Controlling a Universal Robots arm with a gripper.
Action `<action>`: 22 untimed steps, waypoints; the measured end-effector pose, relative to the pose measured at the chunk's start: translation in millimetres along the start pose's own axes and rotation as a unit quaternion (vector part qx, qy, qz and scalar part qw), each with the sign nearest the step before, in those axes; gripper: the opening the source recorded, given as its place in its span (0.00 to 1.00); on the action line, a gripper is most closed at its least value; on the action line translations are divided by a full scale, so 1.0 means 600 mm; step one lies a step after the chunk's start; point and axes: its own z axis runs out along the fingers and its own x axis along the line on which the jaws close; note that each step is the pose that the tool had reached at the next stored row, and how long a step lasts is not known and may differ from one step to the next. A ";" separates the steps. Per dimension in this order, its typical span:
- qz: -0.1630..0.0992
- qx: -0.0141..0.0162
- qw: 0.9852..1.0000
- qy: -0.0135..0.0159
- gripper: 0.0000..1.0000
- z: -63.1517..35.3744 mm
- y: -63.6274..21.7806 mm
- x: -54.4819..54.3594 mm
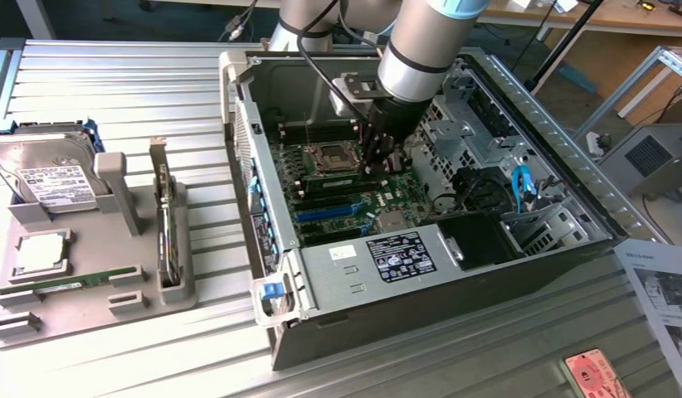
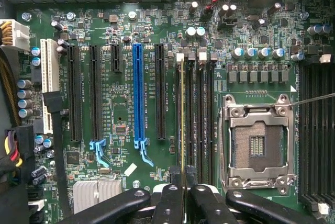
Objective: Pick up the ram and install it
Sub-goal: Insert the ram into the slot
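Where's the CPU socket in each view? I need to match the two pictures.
Exterior view: CPU socket inside the case, just to the exterior view's left of the end effector.
Wrist view: CPU socket across the memory slots from the blue slot.
Shared landmark: blue slot.

Grey metal computer case (image 1: 319, 269): open-topped, you pass from above. Your gripper (image 1: 386, 168) stands between silver socket frame (image 1: 330, 155), exterior view's left, and black cable bundle (image 1: 479, 189), right.

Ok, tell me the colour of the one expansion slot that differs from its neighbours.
The slot is blue; it shows best in the wrist view.
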 end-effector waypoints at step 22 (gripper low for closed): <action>0.000 -0.004 1.000 0.000 0.12 0.002 -0.001 0.000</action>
